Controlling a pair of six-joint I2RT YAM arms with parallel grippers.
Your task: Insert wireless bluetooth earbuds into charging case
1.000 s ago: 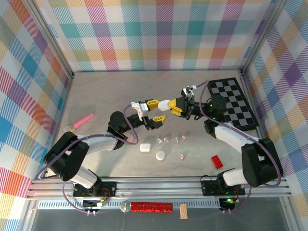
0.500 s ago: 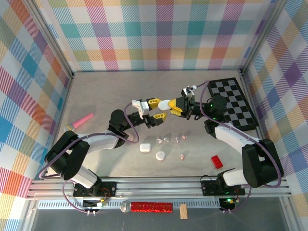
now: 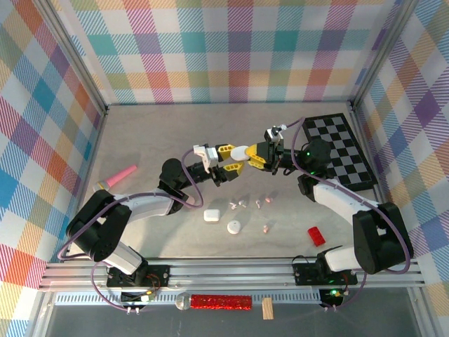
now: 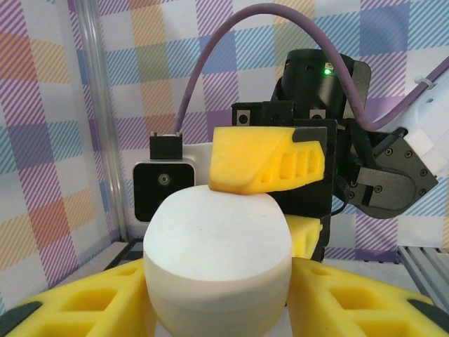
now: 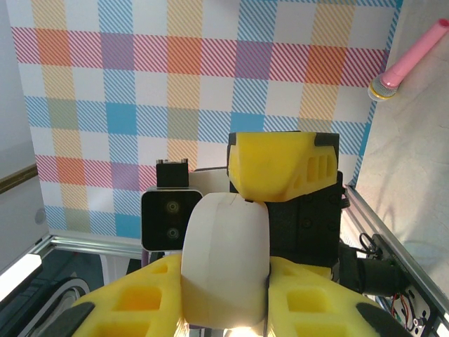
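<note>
R gripper (image 5: 224, 295) clamped on case (image 3: 240, 152) mid-air, L gripper closing around it; earbuds (image 3: 242, 204) on tabletop (image 3: 154, 133), none inserted yet.

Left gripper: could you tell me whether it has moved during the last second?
Yes, slightly: the left gripper edged right, toward the checkerboard, its jaws narrowing around the white case.

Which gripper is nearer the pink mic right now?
Left. The left gripper hangs mid-table, to the right of the pink mic; the right gripper, holding a case, is just beyond it, farther right.
</note>
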